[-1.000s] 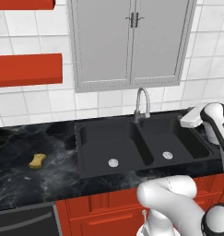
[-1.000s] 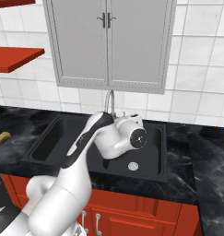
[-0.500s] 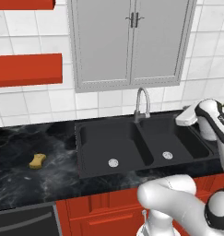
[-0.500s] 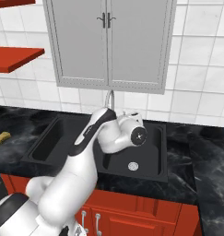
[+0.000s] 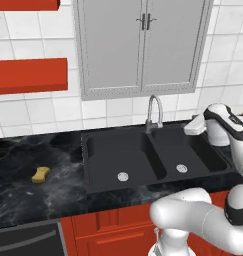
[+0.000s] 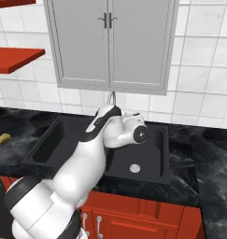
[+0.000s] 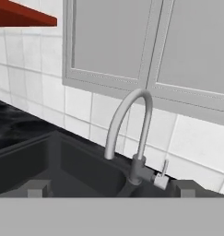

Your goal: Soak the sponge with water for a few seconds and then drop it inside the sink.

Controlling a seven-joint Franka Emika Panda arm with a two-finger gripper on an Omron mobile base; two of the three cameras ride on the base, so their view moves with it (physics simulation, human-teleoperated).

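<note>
The sponge point(image 5: 40, 174), a small yellow-tan peanut shape with a pinched middle, lies on the black marbled bench point(image 5: 23, 190) toward its left end, well apart from the sink point(image 5: 143, 160). The sink is matte black, rectangular, with two basins, round silver drains and a curved grey faucet point(image 7: 132, 138) at its back edge. The pincer point(image 7: 111, 188) hangs over the sink facing the faucet, its dark tips spread wide apart, released, holding nothing.
</note>
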